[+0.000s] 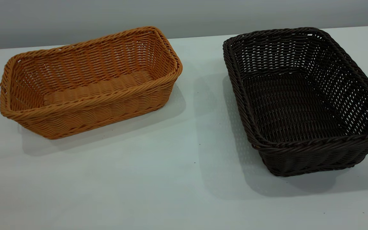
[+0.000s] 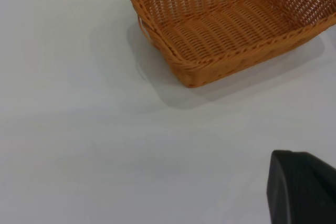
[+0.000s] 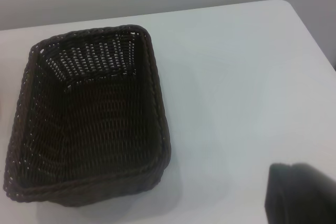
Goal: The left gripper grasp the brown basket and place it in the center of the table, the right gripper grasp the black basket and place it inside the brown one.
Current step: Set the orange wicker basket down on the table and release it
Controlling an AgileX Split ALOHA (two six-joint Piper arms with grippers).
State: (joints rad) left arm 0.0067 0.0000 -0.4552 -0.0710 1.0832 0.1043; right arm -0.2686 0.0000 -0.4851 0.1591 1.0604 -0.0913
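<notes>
The brown basket stands empty at the left of the white table, its long side turned slightly. It also shows in the left wrist view as the brown basket, well away from the black part of my left gripper at that picture's corner. The black basket stands empty at the right, apart from the brown one. In the right wrist view the black basket lies off to one side of a black part of my right gripper. Neither gripper shows in the exterior view or touches a basket.
A strip of bare tabletop separates the two baskets, and bare table stretches along the front. The table's far edge meets a grey wall. A rounded table corner shows in the right wrist view.
</notes>
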